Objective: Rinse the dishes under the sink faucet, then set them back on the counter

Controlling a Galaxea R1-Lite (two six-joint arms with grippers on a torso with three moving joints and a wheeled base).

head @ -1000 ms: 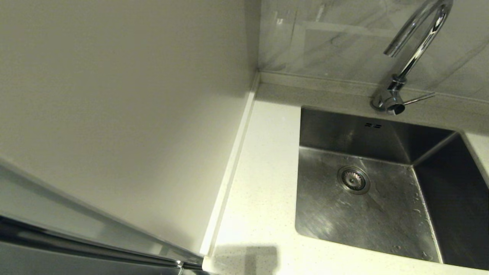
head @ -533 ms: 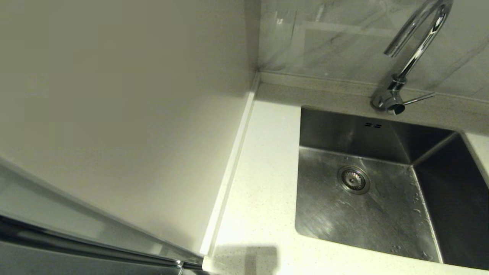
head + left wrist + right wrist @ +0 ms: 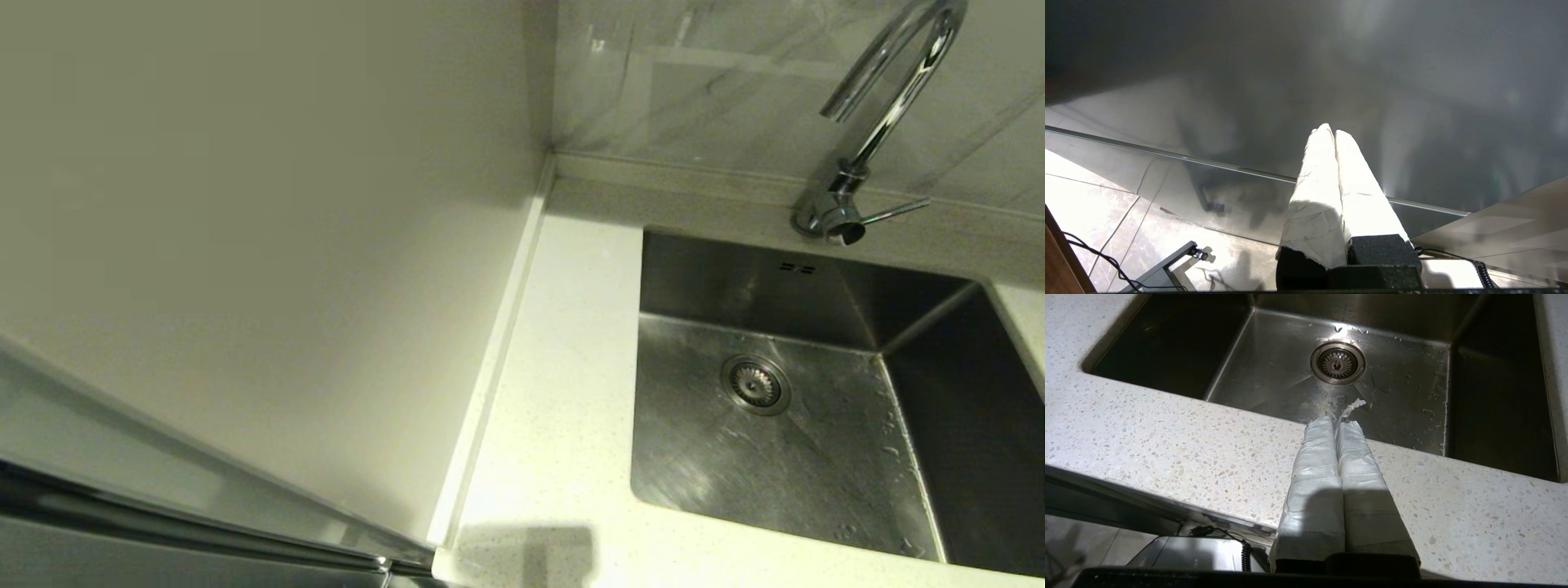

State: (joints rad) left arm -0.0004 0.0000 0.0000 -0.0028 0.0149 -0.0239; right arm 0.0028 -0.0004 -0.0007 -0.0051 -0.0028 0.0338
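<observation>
1. The sink [image 3: 784, 457] sits at the right of the head view, its drain strainer [image 3: 755, 384] bare amid scattered water droplets; the basin's far right wall and near right corner run off the edge of the picture.
2. The sink faucet [image 3: 886, 122] rises behind the basin, the top of its gooseneck cut off; its thin side lever [image 3: 894, 212] points right.
3. The counter [image 3: 555, 392], speckled off-white, runs as a strip between the basin and a plain cream wall panel [image 3: 261, 245] that fills the left half of the head view.
4. No bowl appears in any view; whatever lies on the counter right of the basin is out of frame.
5. The right gripper [image 3: 1336, 421] (fingers wrapped in white tape) hovers over the counter's front edge, tips pressed together and holding nothing, a loose shred of tape curling from one tip.
6. The left gripper [image 3: 1329, 130] hangs low before a dark reflective cabinet front [image 3: 1306, 81], tiled floor [image 3: 1098, 196] beneath, taped tips together and empty.
7. Neither arm shows in the head view.
</observation>
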